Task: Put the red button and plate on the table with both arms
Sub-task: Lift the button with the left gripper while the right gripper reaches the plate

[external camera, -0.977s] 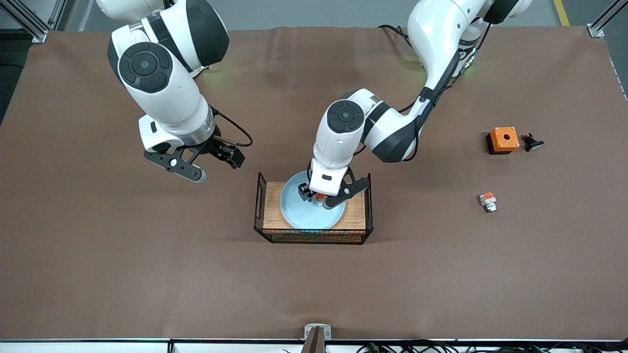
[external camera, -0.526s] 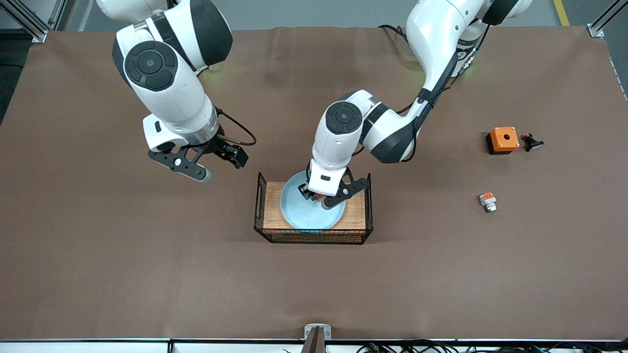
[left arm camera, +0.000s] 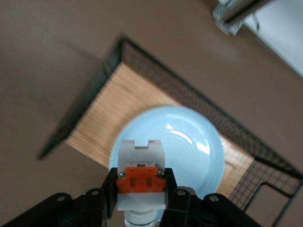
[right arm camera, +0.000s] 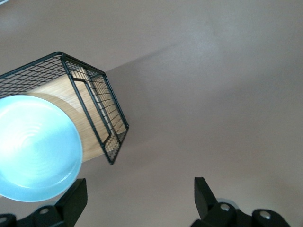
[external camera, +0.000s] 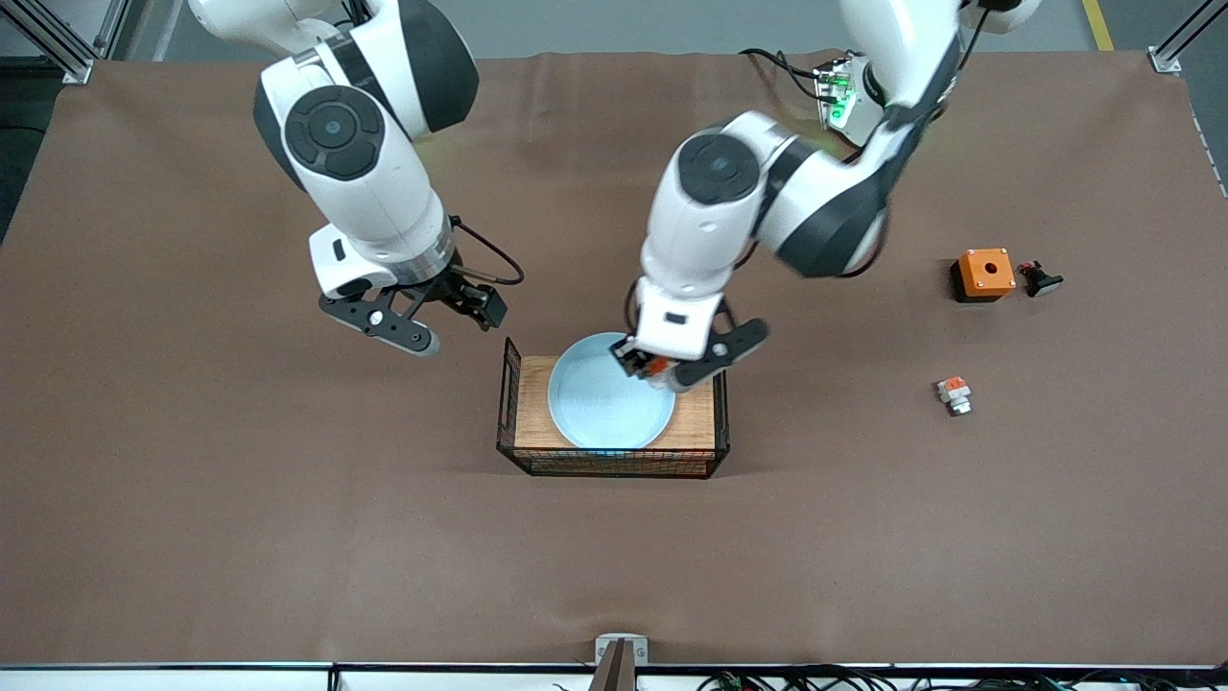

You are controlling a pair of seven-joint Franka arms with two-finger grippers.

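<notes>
Red button (external camera: 653,366): front view, pinched in left gripper (external camera: 658,369), up over plate (external camera: 611,392) rim; plate on wooden board (external camera: 696,413) with wire sides, mid-table (external camera: 288,528). Right gripper (external camera: 443,319) over bare table beside board, toward the right arm's end, jaws spread.

Left wrist view: fingers (left arm camera: 176,196) clamp button (left arm camera: 141,174) above plate (left arm camera: 189,142).

Right wrist view: fingers (right arm camera: 75,198) apart, plate (right arm camera: 35,146) on board.

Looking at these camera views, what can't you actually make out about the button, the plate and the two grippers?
- Red button: its lower end runs off the left wrist view's edge; the left gripper mostly covers it in the front view.
- Plate: part of its rim is under that gripper in the front view.
- Right gripper: its fingers are cut off in the right wrist view.
</notes>
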